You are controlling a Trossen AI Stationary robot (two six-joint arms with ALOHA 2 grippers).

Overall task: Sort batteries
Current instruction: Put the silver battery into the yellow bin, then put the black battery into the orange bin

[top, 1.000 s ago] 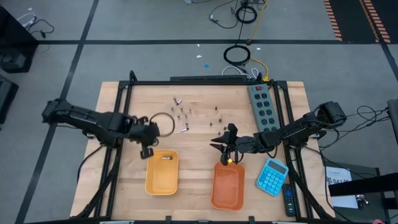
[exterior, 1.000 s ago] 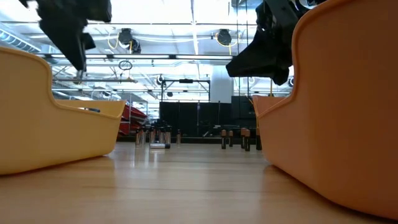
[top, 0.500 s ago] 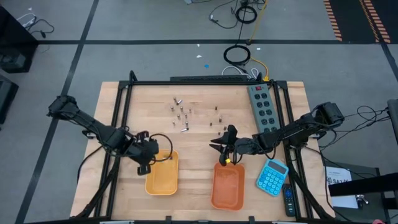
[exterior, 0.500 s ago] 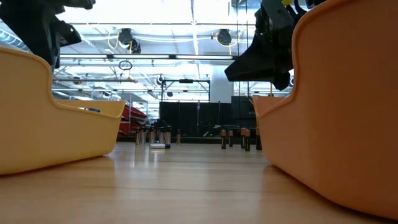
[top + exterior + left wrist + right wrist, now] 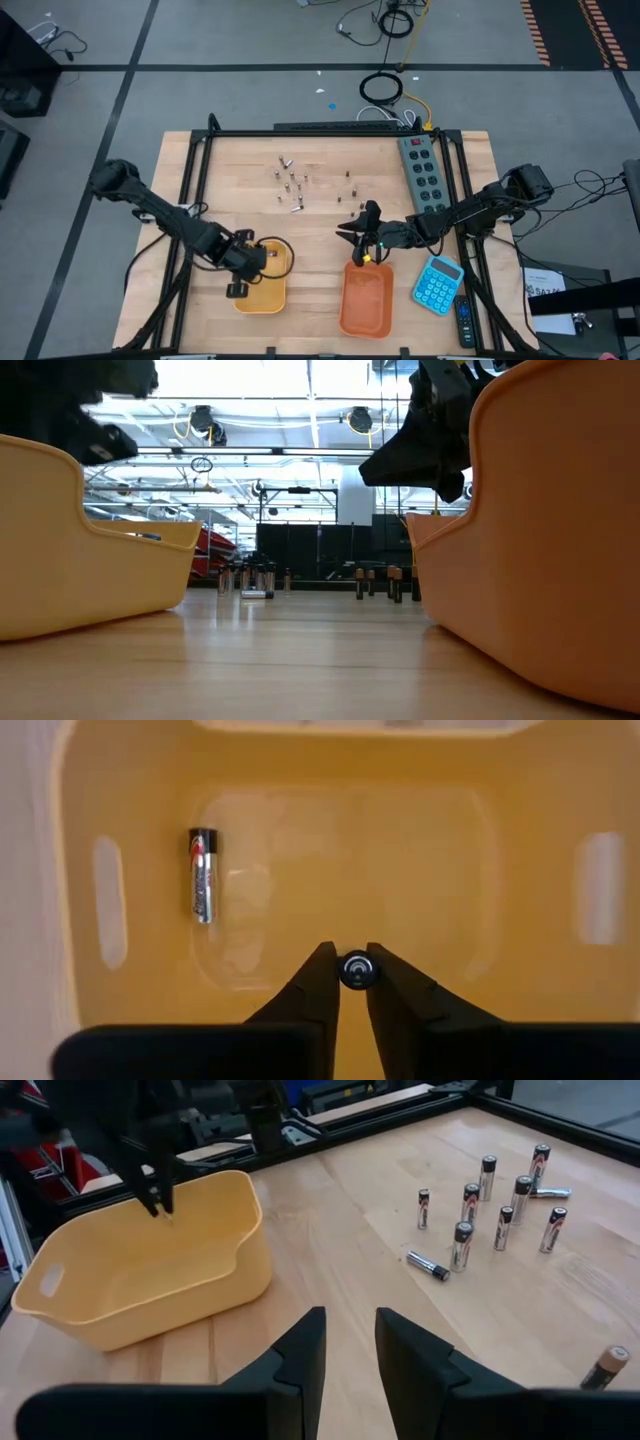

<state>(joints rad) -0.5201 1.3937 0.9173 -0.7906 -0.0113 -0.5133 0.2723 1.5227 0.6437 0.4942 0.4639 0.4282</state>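
Left end effector (image 5: pixel 348 982) sits over the yellow tray (image 5: pixel 262 285), fingers pinched almost together on a single battery (image 5: pixel 356 970) seen end-on; another battery (image 5: pixel 202 875) lies flat in that tray. Right end effector (image 5: pixel 350 1342) hangs over the far rim of the orange tray (image 5: pixel 366 300), fingers a little apart, empty. Loose batteries (image 5: pixel 291 183) stand scattered on the counter (image 5: pixel 310 240) beyond the yellow tray, near the power strip (image 5: pixel 421 172), with a blue calculator (image 5: pixel 438 284) just right of the orange tray

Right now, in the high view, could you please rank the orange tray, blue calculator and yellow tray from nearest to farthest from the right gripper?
1. Orange tray, right beside the right gripper.
2. Blue calculator, by the table's right edge.
3. Yellow tray, on the left, under the left gripper.
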